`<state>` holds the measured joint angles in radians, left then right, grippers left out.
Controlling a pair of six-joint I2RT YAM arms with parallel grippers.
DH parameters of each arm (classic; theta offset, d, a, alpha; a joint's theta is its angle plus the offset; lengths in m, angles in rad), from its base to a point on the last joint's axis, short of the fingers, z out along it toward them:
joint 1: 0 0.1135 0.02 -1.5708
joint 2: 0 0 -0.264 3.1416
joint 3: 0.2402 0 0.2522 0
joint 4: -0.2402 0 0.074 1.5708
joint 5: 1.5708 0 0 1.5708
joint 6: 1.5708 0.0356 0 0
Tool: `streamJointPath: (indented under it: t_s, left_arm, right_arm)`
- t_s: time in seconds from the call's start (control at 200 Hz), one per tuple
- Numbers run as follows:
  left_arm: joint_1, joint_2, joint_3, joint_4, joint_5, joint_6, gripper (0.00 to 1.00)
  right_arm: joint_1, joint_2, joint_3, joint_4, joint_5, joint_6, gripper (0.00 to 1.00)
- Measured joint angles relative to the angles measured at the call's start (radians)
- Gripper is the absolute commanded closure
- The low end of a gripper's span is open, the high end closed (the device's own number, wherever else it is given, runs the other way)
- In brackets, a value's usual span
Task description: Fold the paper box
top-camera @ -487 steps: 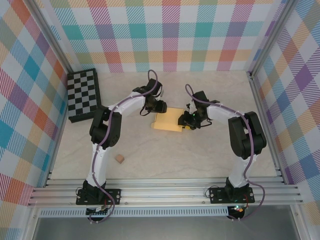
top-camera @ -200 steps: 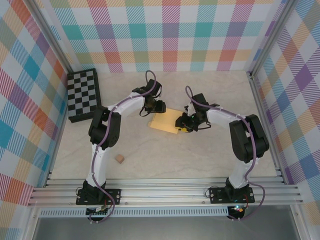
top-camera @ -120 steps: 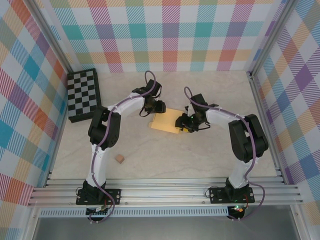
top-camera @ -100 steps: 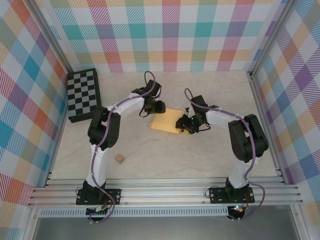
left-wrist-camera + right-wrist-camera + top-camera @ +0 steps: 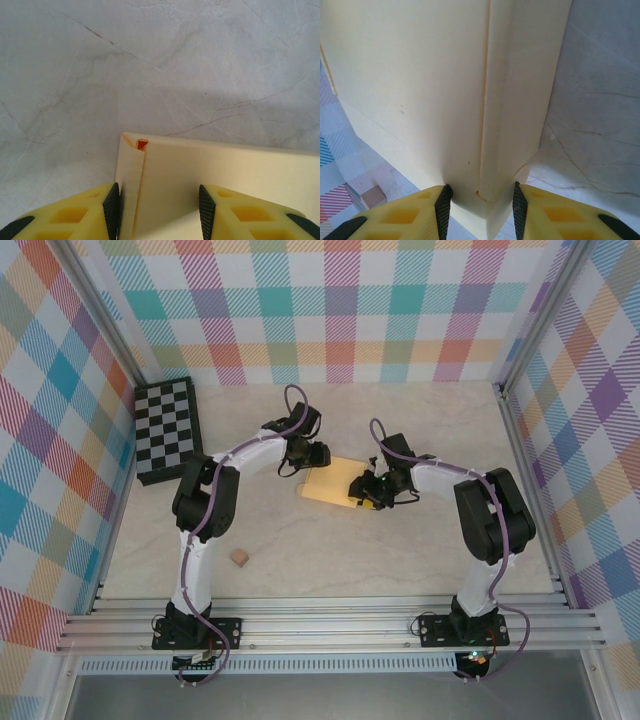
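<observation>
- The left gripper (image 5: 159, 200) straddles a corner of the paper box (image 5: 225, 170). Its jaws are partway apart, and one pad (image 5: 111, 210) sits against a narrow folded strip along the box's edge. I cannot tell whether it is pinching.
- A small red patch (image 5: 142, 144) shows in the notch at that corner.
- The right gripper (image 5: 481, 197) has its jaws partway apart on either side of another folded strip of the box. Whether it is grasping there is unclear.
- From above, the box lies as a flat yellow rectangle at the centre of the table (image 5: 300, 550), between the two grippers.
- A tan cube (image 5: 239, 557) sits lower left, well apart from the box.
- A chessboard (image 5: 168, 428) lies at the upper left.
</observation>
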<state>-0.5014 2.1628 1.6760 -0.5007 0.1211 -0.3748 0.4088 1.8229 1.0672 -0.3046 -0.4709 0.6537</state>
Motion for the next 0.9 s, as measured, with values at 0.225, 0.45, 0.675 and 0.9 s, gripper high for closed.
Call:
streamJointPath:
  t_s: [0.225,0.45,0.675,0.9]
  left_arm:
    - [0.0,-0.003,-0.005,0.006,-0.003,-0.002,0.54]
    - [0.0,-0.005,-0.01,0.009,-0.004,-0.003,0.54]
    - [0.0,-0.005,-0.01,0.008,-0.003,-0.003,0.54]
    - [0.0,-0.005,-0.01,0.007,-0.003,-0.003,0.54]
  right_arm:
    - [0.0,0.005,0.026,-0.031,-0.004,-0.006,0.67]
    - [0.001,0.016,0.046,-0.062,0.005,-0.025,0.66]
    - [0.002,0.018,0.081,-0.108,0.06,-0.101,0.72]
    - [0.002,0.032,0.1,-0.135,0.071,-0.173,0.73]
